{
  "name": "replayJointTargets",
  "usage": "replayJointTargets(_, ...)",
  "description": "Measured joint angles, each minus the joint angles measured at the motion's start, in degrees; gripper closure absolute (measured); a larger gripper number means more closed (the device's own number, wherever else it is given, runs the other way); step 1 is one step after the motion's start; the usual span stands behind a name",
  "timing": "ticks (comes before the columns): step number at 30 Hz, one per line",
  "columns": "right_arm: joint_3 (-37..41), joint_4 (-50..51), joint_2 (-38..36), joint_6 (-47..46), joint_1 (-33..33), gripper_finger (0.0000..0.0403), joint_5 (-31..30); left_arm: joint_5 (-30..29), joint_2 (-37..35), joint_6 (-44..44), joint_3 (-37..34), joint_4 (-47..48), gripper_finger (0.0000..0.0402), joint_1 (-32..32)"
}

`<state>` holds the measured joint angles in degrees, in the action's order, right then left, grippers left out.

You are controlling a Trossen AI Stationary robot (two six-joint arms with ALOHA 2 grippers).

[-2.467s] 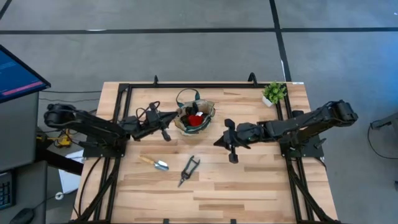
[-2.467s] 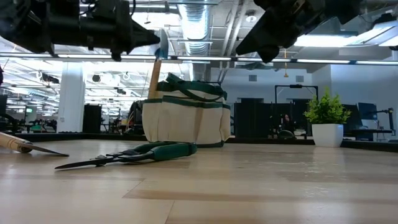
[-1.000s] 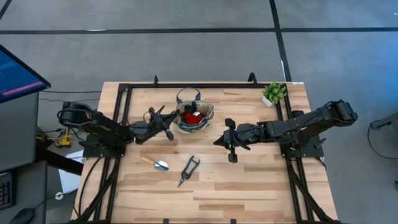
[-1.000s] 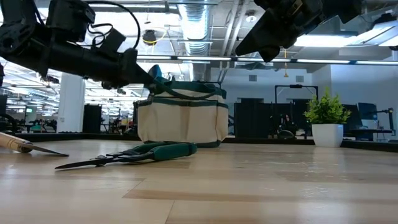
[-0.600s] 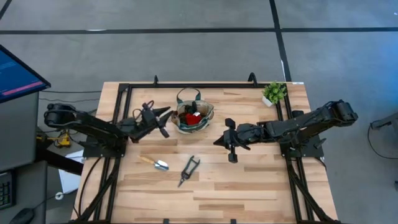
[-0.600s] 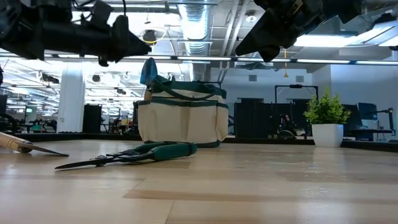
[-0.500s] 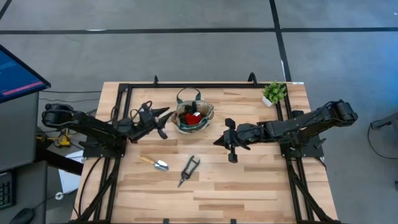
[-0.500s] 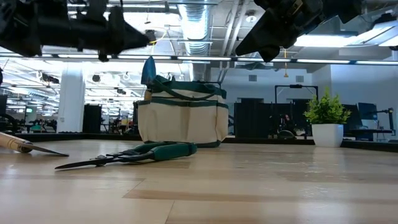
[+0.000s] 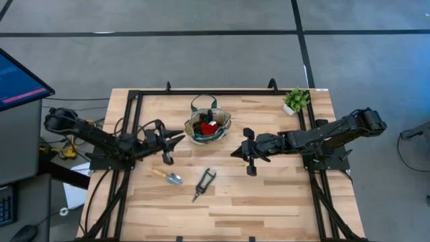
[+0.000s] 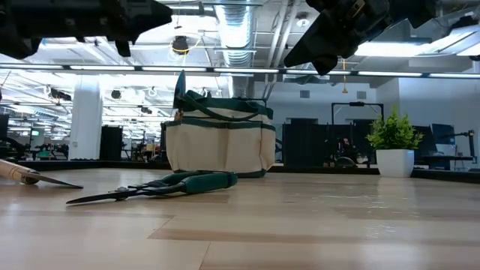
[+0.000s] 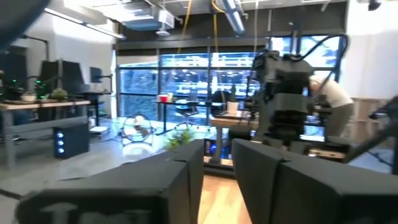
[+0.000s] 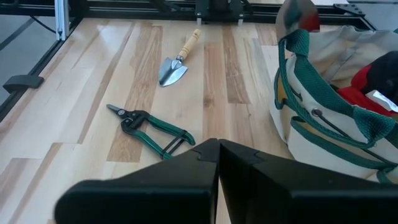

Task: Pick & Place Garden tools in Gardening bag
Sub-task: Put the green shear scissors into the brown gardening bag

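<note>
The cream gardening bag (image 9: pixel 209 128) with green trim stands on its base at the table's far middle; it also shows in the low view (image 10: pixel 221 142) and the right wrist view (image 12: pixel 329 118). Red and black pieces lie inside it, and a dark blade (image 10: pixel 180 86) sticks up at its left rim. The wood-handled trowel (image 9: pixel 168 177) and the green-handled pruners (image 9: pixel 203 183) lie flat on the table nearer the front. My left gripper (image 9: pixel 171 144) is slightly open (image 11: pixel 217 177) and empty, left of the bag. My right gripper (image 9: pixel 235 153) is shut (image 12: pixel 217 152) and empty, right of the bag, above the table.
A small potted plant (image 9: pixel 295 101) stands at the far right corner. A black frame (image 9: pixel 201 93) runs along the table's far and side edges. Bare wood lies in front of the tools.
My left gripper has drawn back from the bag's left rim, going up and toward the table's left and near edges, with nothing in it. The blade stays sticking out of the bag. My right arm has kept still.
</note>
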<state>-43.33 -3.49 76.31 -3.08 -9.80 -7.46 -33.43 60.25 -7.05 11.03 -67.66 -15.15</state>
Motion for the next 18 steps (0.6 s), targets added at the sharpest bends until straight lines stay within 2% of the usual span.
replayJointTargets(8,0.0,0.0,0.0,-6.1,-0.1,0.0403,0.0,0.0,0.0,0.0,0.0,0.8,0.0395,-5.8)
replayJointTargets(15,-0.1,-2.3,0.9,-7.8,-0.3,0.0403,0.1,0.1,0.0,-0.3,0.0,0.8,0.0397,-10.3)
replayJointTargets(18,-0.2,-3.1,2.8,-6.6,-0.3,0.0403,3.0,0.3,-0.3,-0.8,0.0,0.9,0.0399,-11.0)
